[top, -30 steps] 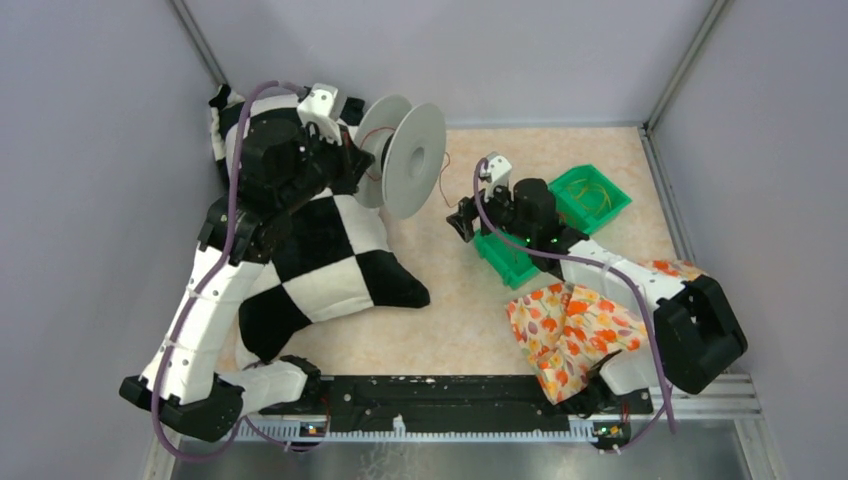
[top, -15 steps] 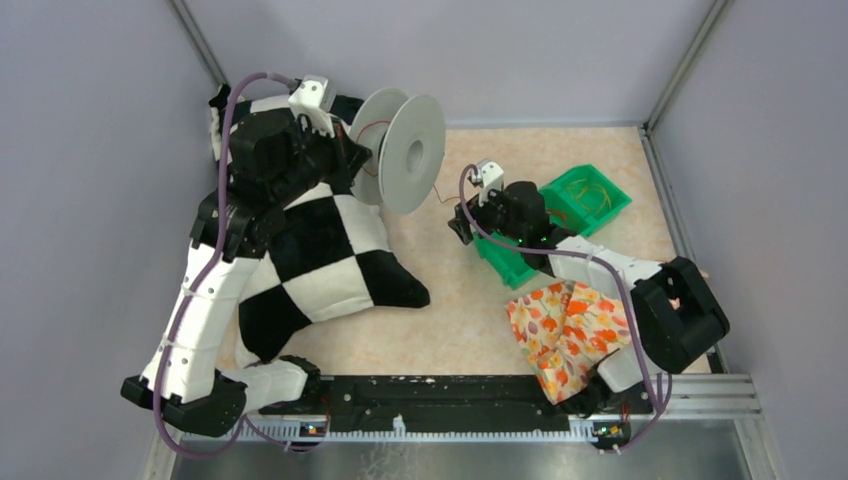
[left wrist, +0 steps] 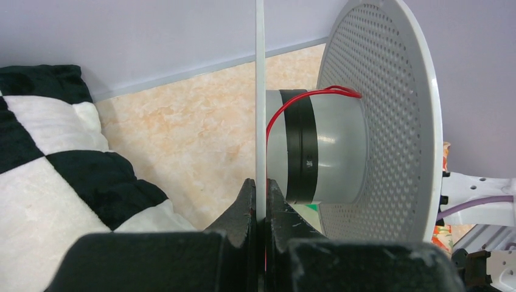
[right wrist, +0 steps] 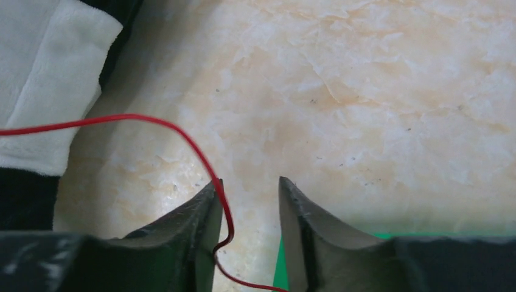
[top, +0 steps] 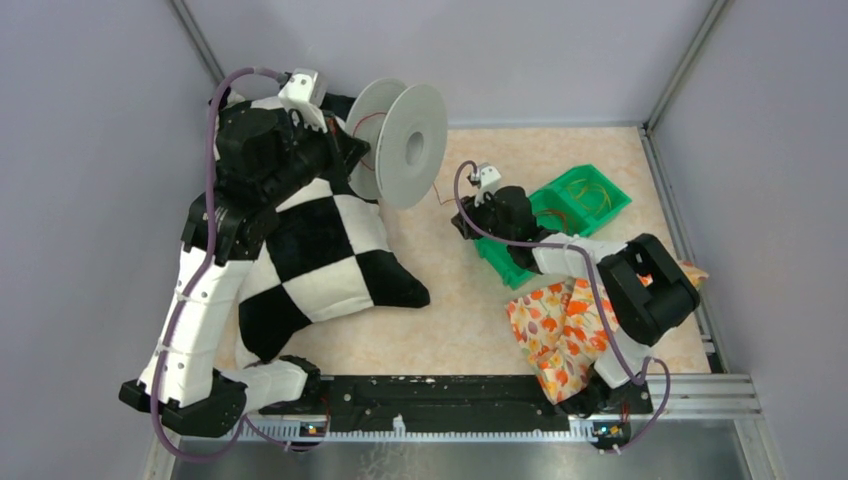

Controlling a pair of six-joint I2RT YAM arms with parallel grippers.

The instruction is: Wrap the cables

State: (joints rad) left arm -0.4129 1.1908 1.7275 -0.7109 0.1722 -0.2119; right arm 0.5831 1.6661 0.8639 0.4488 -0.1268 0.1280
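The left gripper (left wrist: 260, 201) is clamped tight on the thin near flange of a grey-white spool (top: 400, 145), held on edge above the worktop (top: 460, 300) toward 11 o'clock in the top view. A red cable (left wrist: 286, 112) loops once over the black band on the spool's hub. It then runs off toward 4 o'clock to the right gripper (right wrist: 249, 201).

That gripper hangs low over the worktop near the centre, with its jaws partly apart and a clear gap between them. The red cable lies in the gap against the inner face of one finger (right wrist: 204, 213), not pinched.

Just beside the right gripper, at 2 o'clock on the worktop, sits a green tray (top: 612, 213) holding loose yellowish cables (top: 585, 195). A black-and-white checkered cushion (top: 320, 260) lies at 9 o'clock under the left arm. A floral cloth (top: 560, 330) lies at 5 o'clock beneath the right arm.
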